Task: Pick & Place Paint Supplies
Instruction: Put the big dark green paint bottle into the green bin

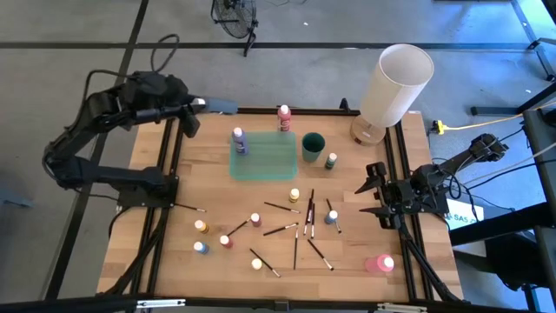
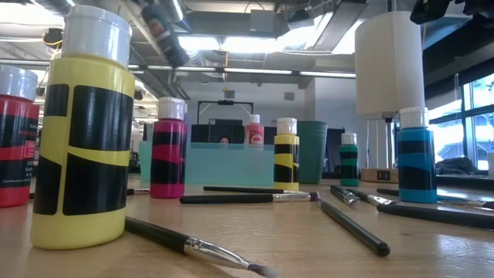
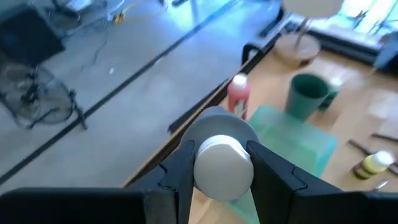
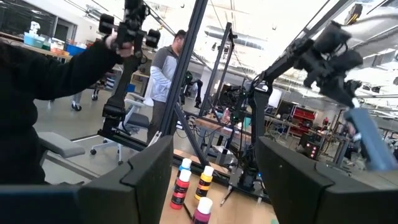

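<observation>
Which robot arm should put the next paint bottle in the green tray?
Probably the left: the left gripper already holds a white-capped bottle beside the green tray. The right gripper hangs open, holding nothing.

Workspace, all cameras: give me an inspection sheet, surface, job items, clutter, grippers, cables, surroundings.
Surface: wooden table, framed by dark rails.
Job items: paint bottles and brushes scattered at the front; purple bottle on the green tray; red bottle behind it.
Clutter: white cylinder, green cup.
Grippers: left gripper raised off the table's back left corner, shut on a white-capped bottle; right gripper open at the right edge.
Cables: yellow cable on the floor.
Surroundings: a person beyond the table.
</observation>
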